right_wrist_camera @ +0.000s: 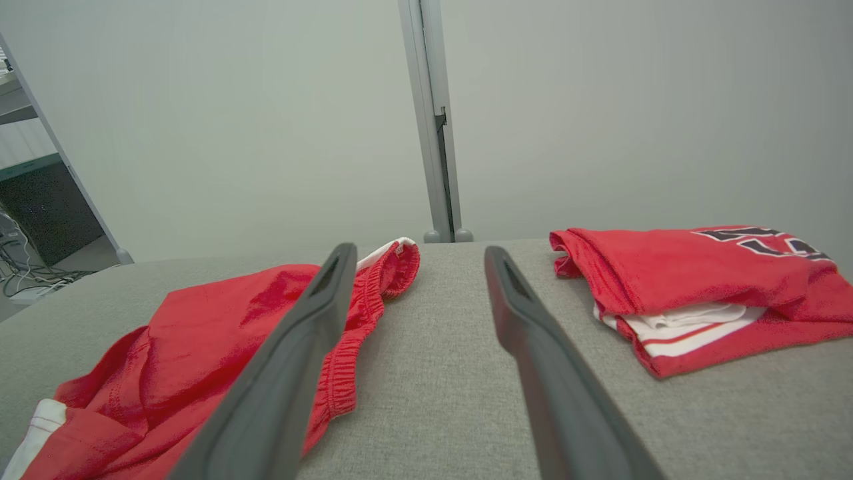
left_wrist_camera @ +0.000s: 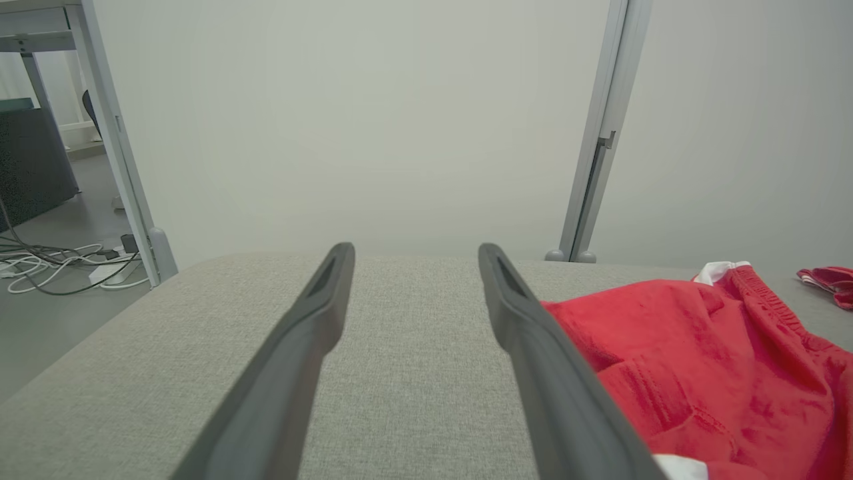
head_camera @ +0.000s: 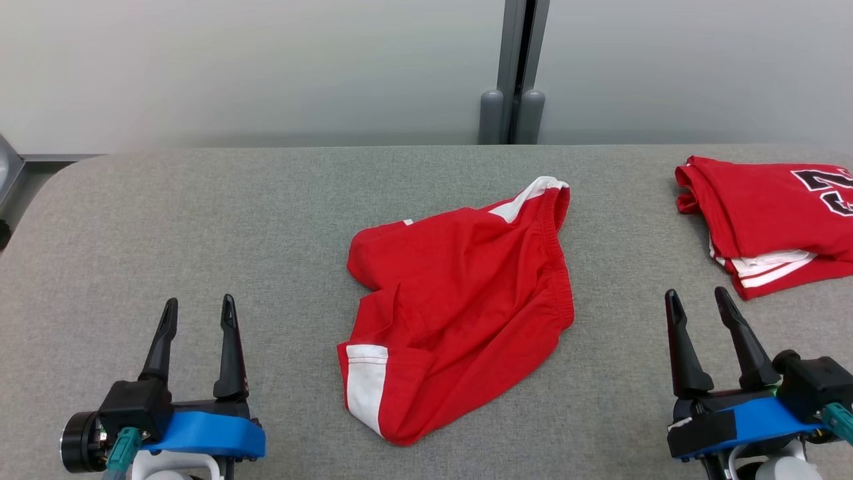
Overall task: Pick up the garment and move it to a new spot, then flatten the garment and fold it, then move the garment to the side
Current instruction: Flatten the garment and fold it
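— Two grippers in the head view, left gripper [head_camera: 200, 302] and right gripper [head_camera: 697, 293], both spread and empty; shorts [head_camera: 460, 300] lie crumpled on the table [head_camera: 200, 220] between them.
— Left wrist view: shorts just rightward. Right wrist view: we should pinch the waistband [right_wrist_camera: 383, 280], clear of the folded shirt [right_wrist_camera: 666, 267].

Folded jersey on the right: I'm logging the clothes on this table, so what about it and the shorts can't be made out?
Folded jersey: the head view's right edge cuts it off, so its dark number is incomplete; in the right wrist view the number lies too flat to read.
Red shorts: crumpled, underside hidden; left claw and right claw each cover part in their wrist views.
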Motion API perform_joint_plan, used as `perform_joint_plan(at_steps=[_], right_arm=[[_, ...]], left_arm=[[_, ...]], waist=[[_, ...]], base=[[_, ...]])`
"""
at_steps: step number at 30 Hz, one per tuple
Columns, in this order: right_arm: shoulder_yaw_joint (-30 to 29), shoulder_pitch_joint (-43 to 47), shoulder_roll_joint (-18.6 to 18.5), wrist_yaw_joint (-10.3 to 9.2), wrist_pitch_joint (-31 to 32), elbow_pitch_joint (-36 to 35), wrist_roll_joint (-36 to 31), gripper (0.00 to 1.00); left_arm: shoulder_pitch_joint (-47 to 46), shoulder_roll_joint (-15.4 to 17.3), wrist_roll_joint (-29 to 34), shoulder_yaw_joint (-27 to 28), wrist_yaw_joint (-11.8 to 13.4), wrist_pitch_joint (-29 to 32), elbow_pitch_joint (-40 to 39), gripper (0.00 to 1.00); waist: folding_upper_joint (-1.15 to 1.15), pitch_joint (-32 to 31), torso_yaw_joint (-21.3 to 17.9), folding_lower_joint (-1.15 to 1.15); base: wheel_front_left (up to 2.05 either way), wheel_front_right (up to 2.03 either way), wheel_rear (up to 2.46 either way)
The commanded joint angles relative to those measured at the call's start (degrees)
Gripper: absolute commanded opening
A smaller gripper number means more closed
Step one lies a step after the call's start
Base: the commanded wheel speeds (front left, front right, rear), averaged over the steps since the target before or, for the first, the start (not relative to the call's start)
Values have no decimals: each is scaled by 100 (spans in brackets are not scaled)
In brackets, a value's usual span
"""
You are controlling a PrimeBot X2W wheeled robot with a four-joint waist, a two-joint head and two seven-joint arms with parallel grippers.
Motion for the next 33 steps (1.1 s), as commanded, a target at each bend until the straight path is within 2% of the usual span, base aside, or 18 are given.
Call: perform_joint_plan(at_steps=[1, 7, 11, 21, 33], right_arm=[[-32, 105, 46, 1, 50, -90, -38, 100], [-25, 166, 133, 1, 182, -248, -166, 100], [3, 196, 161, 1, 228, -268, -211, 100], [95, 30, 131, 1, 247, -199, -208, 100], [40, -44, 113, 1, 186, -78, -171, 100]], left_arm=[[15, 18, 46, 35, -3, -14, -16, 100], [-5, 27, 110, -11, -26, -14, 3, 100], [-174, 68, 238, -269, -80, -14, 39, 100], [-822, 260, 284, -1241, -192, 77, 450, 100], [-1000, 609, -375, -2640, -188, 945, 1004, 100]], waist=[[0, -7, -7, 0], [0, -34, 3, 0], [0, -54, 20, 0], [0, 36, -84, 0], [0, 201, -235, 0]], base=[[0, 0, 0], [0, 0, 0], [0, 0, 0], [0, 0, 0], [0, 0, 0]])
